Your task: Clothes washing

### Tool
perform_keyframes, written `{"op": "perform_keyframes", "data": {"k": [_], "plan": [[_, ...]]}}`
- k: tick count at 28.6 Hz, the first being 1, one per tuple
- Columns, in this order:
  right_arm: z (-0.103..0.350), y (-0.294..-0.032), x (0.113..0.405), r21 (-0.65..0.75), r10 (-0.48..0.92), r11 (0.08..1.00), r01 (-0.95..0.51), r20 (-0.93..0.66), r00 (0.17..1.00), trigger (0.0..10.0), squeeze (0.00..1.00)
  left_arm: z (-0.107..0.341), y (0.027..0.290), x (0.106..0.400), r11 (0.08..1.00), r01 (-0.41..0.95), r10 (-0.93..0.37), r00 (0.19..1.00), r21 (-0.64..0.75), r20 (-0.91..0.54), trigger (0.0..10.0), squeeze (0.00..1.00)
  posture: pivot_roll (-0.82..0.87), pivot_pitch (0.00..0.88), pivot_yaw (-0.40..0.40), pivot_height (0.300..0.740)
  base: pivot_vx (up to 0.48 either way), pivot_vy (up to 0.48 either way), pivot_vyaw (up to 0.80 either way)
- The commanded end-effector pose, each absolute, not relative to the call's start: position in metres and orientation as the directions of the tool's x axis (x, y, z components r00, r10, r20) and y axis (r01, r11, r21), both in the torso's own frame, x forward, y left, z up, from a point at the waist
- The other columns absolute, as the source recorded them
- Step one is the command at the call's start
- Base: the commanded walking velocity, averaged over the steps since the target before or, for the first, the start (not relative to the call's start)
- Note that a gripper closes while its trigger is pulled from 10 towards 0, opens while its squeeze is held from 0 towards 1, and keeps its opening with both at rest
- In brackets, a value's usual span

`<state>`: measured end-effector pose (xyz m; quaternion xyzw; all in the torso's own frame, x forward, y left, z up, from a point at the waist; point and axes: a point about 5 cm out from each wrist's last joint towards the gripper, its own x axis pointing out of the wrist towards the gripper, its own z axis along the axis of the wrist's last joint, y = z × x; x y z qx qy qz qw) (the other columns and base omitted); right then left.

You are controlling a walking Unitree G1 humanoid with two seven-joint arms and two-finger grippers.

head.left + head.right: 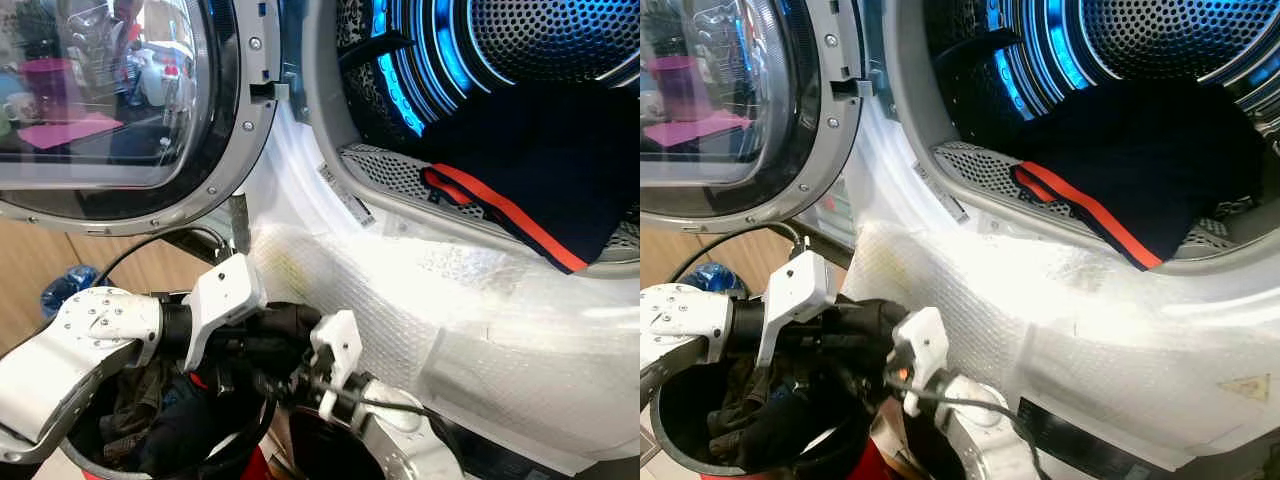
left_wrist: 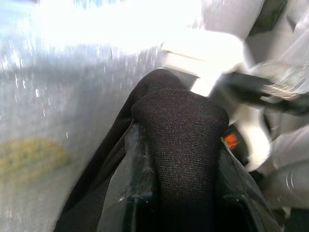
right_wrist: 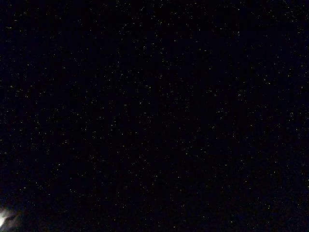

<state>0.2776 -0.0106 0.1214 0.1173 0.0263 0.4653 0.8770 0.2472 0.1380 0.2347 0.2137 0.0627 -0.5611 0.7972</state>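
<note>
The big white washing machine (image 1: 470,330) stands open, its round glass door (image 1: 110,100) swung out to the robot's left. Inside the shiny drum with little holes (image 1: 545,35), a dark blue cloth with a red stripe (image 1: 520,170) already lies, with one corner hanging over the bottom edge of the opening. Low down in front of the machine is a round black basket (image 1: 680,440) with more dark clothes (image 1: 760,420) in it. The left gripper (image 1: 275,345) is just above the basket, near the machine's white front, and its two black fingers are pinching a bunched-up piece of black knitted cloth (image 2: 181,145). In the left wrist view the cloth is folded thickly over one finger. The right gripper (image 1: 300,385) sits right beside it and touches the same bundle, but I cannot tell if its fingers are spread or pressed together, because its wrist view is all dark. The step now looks like lifting this black cloth up and putting it in the drum. To do it well, the left gripper should keep a tight pinch and lift high enough that the hanging part comes clear of the basket rim and the other clothes. Then it should go over the bottom edge of the opening and reach deep inside before letting go, so the cloth does not slide back out like the blue one's corner.
</note>
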Motion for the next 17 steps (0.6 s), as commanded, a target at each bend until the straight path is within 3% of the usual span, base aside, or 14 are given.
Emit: {"op": "perform_keyframes", "data": {"k": [1,4,12,17], "plan": [[0.134,-0.007,0.283,0.338,0.792,0.520,-0.785,0.154,0.591,10.0,0.00,0.246,0.128,0.240,0.219,0.927,-0.899,0.313,0.305,-0.307,0.0,0.00,0.18,0.014,-0.064,0.740,0.000,0.000,0.00],[0.140,-0.006,0.281,0.393,0.806,0.455,-0.799,0.200,0.558,10.0,0.00,0.246,0.127,0.240,0.219,0.926,-0.901,0.313,0.308,-0.301,0.0,0.00,0.18,0.012,-0.063,0.740,0.000,0.000,0.00],[0.144,0.003,0.267,0.379,0.875,0.306,-0.873,0.250,0.415,10.0,0.00,0.254,0.116,0.242,0.214,0.922,-0.918,0.302,0.321,-0.255,0.0,0.00,0.19,0.008,-0.053,0.740,0.000,0.000,0.00],[0.139,0.007,0.264,0.370,0.893,0.290,-0.883,0.229,0.389,10.0,0.00,0.268,0.108,0.249,0.263,0.893,-0.923,0.343,0.365,-0.173,0.0,0.00,0.21,0.008,-0.052,0.740,0.000,0.000,0.00]]}}
